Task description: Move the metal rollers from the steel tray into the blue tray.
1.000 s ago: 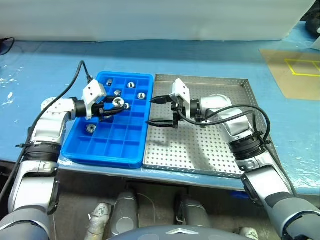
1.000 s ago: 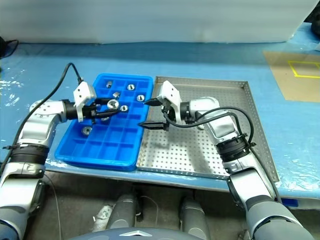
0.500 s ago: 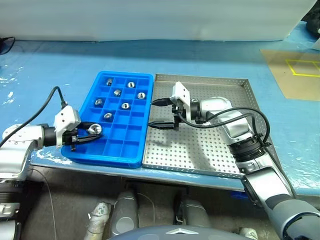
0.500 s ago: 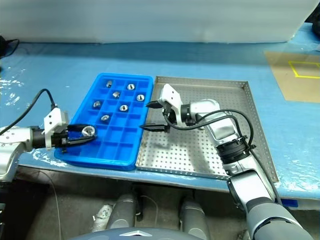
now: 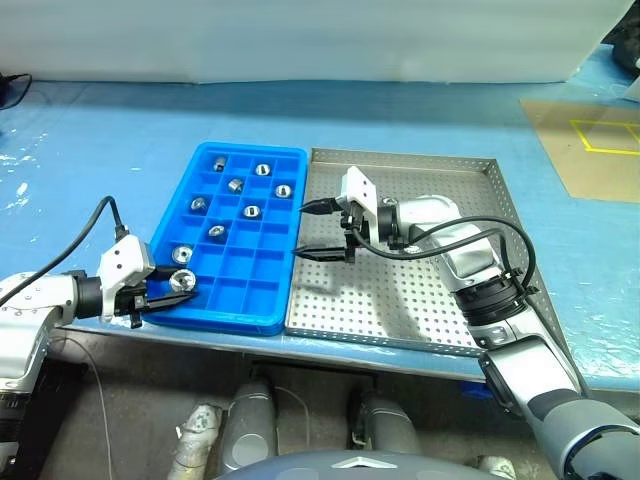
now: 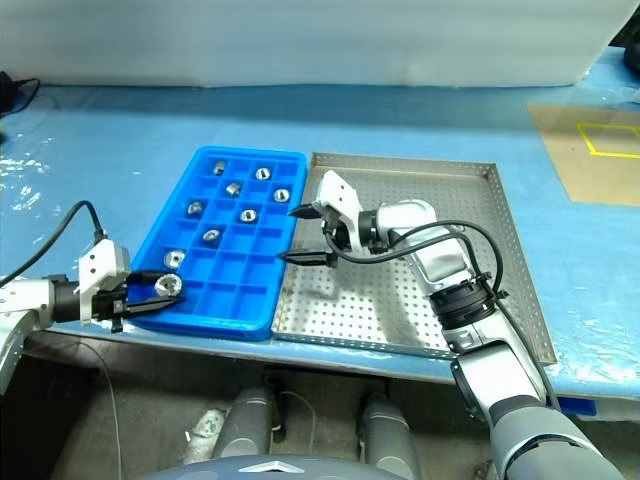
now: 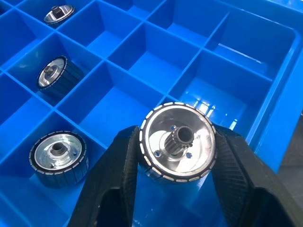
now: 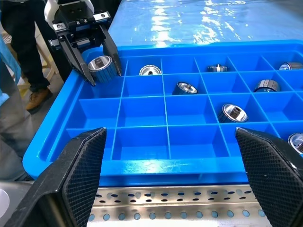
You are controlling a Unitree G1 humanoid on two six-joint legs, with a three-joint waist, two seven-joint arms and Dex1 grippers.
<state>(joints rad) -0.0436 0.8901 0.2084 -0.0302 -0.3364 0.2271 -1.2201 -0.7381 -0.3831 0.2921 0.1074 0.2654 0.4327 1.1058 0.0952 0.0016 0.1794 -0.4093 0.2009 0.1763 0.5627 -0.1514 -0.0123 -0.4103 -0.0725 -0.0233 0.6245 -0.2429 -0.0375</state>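
The blue tray (image 5: 262,272) lies to the left of the steel tray (image 5: 400,300), their sides touching. Several metal rollers (image 5: 251,211) sit in the blue tray's far and left compartments. My left gripper (image 5: 180,286) is shut on one more roller (image 7: 179,147), holding it just above the near-left corner compartment. The right gripper (image 5: 302,230) hangs open above the steel tray's left rim, pointing across the blue tray with nothing between its fingers (image 8: 80,165).
Both trays rest on a blue-covered table close to its front edge. A brown cardboard sheet (image 5: 590,140) with yellow tape lies at the back right. A person's legs (image 8: 23,61) stand beyond the blue tray's left end.
My left gripper has carried its roller from over the blue tray's far middle back to the near-left corner and lower. The right gripper has stayed where it was, open.
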